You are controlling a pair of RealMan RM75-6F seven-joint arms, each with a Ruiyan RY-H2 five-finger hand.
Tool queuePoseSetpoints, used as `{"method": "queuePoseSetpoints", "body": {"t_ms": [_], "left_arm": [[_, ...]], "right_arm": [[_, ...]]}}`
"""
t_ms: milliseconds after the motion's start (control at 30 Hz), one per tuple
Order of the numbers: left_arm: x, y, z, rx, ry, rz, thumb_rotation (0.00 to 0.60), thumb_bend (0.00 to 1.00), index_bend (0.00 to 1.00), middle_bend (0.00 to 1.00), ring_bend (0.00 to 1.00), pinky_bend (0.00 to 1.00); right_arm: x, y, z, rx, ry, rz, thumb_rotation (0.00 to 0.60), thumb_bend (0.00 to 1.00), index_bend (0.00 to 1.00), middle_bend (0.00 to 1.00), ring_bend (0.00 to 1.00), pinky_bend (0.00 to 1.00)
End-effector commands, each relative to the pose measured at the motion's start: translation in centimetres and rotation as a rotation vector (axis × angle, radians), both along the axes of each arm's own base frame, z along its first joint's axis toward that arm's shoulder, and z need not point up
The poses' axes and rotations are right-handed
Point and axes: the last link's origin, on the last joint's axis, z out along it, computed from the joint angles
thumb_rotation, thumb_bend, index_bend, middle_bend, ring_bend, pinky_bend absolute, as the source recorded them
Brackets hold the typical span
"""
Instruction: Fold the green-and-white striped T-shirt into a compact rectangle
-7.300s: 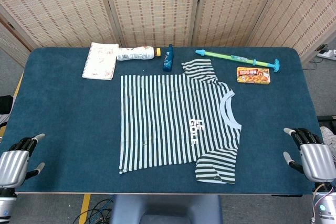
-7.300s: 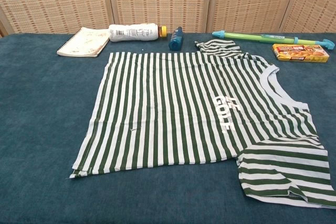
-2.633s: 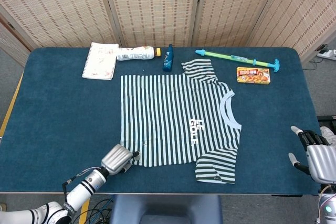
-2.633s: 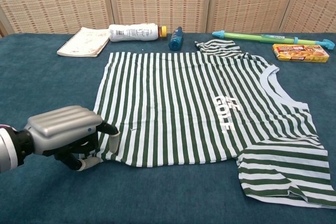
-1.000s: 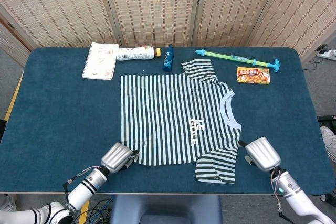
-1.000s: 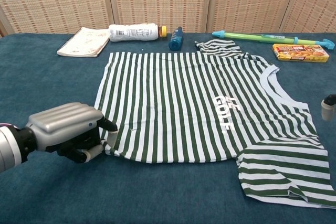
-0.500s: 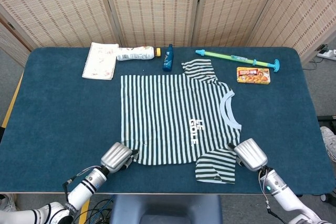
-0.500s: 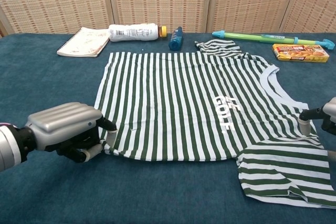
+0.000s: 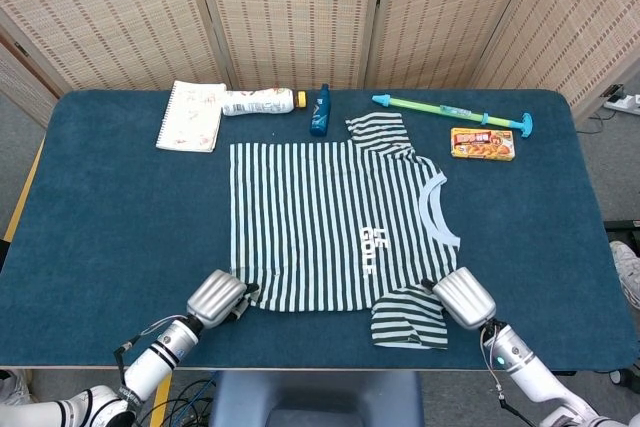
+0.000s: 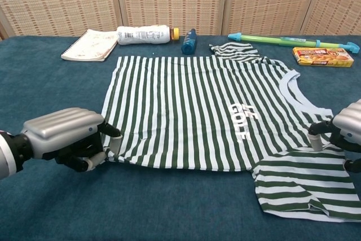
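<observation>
Fingers of left hand [image 10: 67, 138] and right hand [image 10: 345, 131] pinch the T-shirt [image 9: 330, 227] near edge.

far edge lined with bottle [image 9: 257, 101], notebook [image 9: 191, 115]

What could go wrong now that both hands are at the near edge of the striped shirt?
The left hand grips only the hem corner of the T-shirt, so the cloth might slip out. The right hand sits at the near sleeve; uneven lifting could skew the fold. The far sleeve already lies crumpled near the blue bottle.
</observation>
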Motion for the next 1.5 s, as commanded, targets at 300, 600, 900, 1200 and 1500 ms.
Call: {"method": "queuePoseSetpoints", "body": {"t_ms": [300, 600, 900, 1200, 1500], "left_arm": [[-1.0, -0.1, 3.1, 0.003, -0.116, 0.074, 0.600, 0.57, 0.57, 0.98, 0.91, 1.00], [-2.7, -1.4, 6.8, 0.015, -0.196, 0.096, 0.600, 0.57, 0.58, 0.98, 0.91, 1.00], [-4.5, -4.4, 9.7, 0.003, -0.222, 0.131, 0.600, 0.57, 0.58, 0.98, 0.91, 1.00], [-5.9, -7.9, 11.9, 0.000, -0.213, 0.168, 0.600, 0.57, 0.58, 0.98, 0.90, 1.00], [-6.5, -10.2, 13.0, 0.035, -0.203, 0.206, 0.600, 0.57, 0.58, 0.98, 0.90, 1.00]], "right_arm": [[2.2, 1.5, 1.5, 0.030, -0.116, 0.001, 0.600, 0.53, 0.67, 1.00, 1.00, 1.00], [4.6, 3.1, 2.9, 0.072, -0.193, 0.029, 0.600, 0.53, 0.67, 1.00, 1.00, 1.00], [6.0, 5.2, 4.8, 0.161, -0.255, -0.005, 0.600, 0.53, 0.68, 1.00, 1.00, 1.00], [6.5, 6.9, 6.2, 0.224, -0.279, -0.038, 0.600, 0.53, 0.68, 1.00, 1.00, 1.00], [6.3, 8.1, 7.4, 0.197, -0.267, 0.013, 0.600, 0.53, 0.70, 1.00, 1.00, 1.00]]}}
